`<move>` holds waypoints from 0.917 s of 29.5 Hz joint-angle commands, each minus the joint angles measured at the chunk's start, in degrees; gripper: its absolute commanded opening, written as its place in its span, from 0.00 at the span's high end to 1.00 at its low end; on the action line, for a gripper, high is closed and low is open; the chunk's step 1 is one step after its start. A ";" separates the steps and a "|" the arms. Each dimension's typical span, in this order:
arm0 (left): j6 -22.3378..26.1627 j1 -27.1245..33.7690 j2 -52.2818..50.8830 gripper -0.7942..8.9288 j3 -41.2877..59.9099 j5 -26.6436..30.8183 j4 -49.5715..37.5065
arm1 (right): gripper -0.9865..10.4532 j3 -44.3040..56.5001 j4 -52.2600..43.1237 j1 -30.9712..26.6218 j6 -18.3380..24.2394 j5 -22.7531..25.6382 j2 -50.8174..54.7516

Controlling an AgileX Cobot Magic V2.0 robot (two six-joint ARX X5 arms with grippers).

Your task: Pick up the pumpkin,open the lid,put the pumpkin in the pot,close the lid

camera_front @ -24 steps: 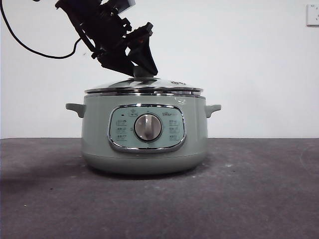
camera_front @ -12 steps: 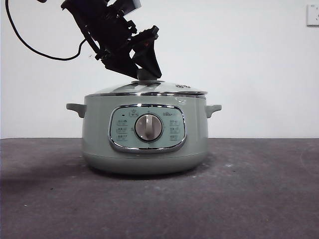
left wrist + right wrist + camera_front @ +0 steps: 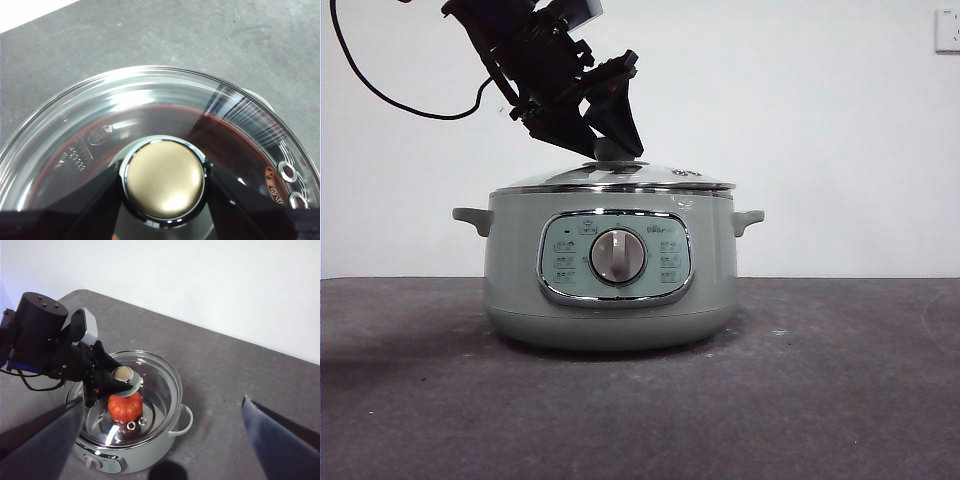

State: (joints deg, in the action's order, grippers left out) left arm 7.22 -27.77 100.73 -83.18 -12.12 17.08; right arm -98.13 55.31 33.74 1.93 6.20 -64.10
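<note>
since a second ago the lid [image 3: 613,178] has dropped from a slight tilt to sit flat on the pot [image 3: 610,262], and nothing has shifted in the last half second. my left gripper [image 3: 165,186] comes in from the upper left of the front frame and its fingers [image 3: 95,205] are clenched on the lid's knob [image 3: 165,184], one pressed to each side of it in the left wrist picture. the pumpkin [image 3: 125,407] is inside the pot, seen orange through the glass in the middle of the right wrist frame. the right gripper [image 3: 162,440] hangs well above the counter [image 3: 840,380], fingers spread wide and empty.

i judge the lid stiff, fairly heavy for its knob, and breakable: glass dome, chrome rim. the knob is smooth and rounded, so it could slip if gripped high; the neck under it, where i hold it now, is the right place. the lid looks seated all round, so the last step seems all but done, and what remains is to let go gently without dragging it sideways.
</note>
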 commanded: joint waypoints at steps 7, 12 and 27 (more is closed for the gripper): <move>0.57 0.02 0.20 0.93 -0.68 0.02 1.49 | 0.34 0.44 0.83 0.07 0.11 0.17 -0.13; 0.59 0.15 0.20 0.93 -3.15 0.07 3.43 | 0.34 0.44 0.90 0.07 0.09 0.17 -0.13; 0.50 0.15 0.22 0.37 -3.54 0.09 6.34 | 0.34 0.44 2.43 0.07 0.07 -0.26 -0.13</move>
State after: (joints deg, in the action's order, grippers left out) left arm 7.40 -27.77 101.03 -86.21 -11.66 23.55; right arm -98.13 57.65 33.74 1.93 6.00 -64.12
